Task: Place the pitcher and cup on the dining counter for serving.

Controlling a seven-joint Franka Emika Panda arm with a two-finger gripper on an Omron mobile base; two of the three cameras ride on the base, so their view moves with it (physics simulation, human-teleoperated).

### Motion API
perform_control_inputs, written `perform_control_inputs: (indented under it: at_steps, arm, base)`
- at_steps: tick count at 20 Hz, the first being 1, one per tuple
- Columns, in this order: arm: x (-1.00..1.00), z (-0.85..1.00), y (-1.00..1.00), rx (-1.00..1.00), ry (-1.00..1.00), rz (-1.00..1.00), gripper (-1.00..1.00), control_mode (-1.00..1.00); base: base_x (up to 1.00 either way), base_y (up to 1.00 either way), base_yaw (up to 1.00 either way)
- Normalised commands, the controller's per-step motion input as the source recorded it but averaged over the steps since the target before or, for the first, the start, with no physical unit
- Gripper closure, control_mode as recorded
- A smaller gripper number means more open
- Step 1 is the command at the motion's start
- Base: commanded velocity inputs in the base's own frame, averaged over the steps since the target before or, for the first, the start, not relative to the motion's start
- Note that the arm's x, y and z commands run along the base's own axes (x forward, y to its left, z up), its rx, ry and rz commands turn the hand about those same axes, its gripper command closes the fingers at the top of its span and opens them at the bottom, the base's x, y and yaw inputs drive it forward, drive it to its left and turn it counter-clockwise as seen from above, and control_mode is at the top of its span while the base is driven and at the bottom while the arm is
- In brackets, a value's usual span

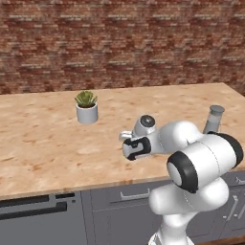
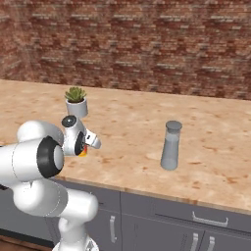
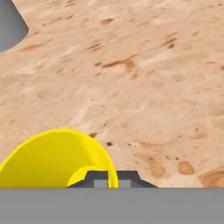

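My gripper (image 3: 113,178) is clamped on the rim of the cup (image 3: 52,159) — low left in the hand view, mouth towards the camera — hanging over bare dining counter (image 3: 144,74), the pitcher (image 2: 171,145) upright, right of centre in the right base view.

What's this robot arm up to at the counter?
It is setting drinkware out for serving. The grey pitcher already stands upright on the dining counter. The gripper is shut on the rim of the yellow cup, holding it over the wood top, left of the pitcher. A small potted plant stands further back.
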Motion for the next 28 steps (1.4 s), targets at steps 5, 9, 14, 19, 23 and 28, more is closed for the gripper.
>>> perform_control_inputs:
  at_steps: [5,9,14,19,23,28]
  arm:
    - [0.00,-0.21,0.06,-0.06,0.00,0.00,1.00,-1.00]
    - [0.00,-0.24,0.17,-0.10,0.00,0.00,1.00,-1.00]
    - [0.00,-0.29,0.16,-0.07,0.00,0.00,1.00,-1.00]
    - [0.00,-0.04,0.01,0.00,0.01,0.00,-1.00,-1.00]
    - [-0.04,0.11,0.00,0.00,-0.01,0.00,-1.00,-1.00]
    - [-0.14,0.69,0.00,0.00,-0.08,0.00,-1.00,-1.00]
  base:
    - [0.00,0.00,0.00]
    - [0.00,0.00,0.00]
    - [0.00,0.00,0.00]
    - [0.00,0.00,0.00]
    - [0.00,0.00,0.00]
    - [0.00,0.00,0.00]
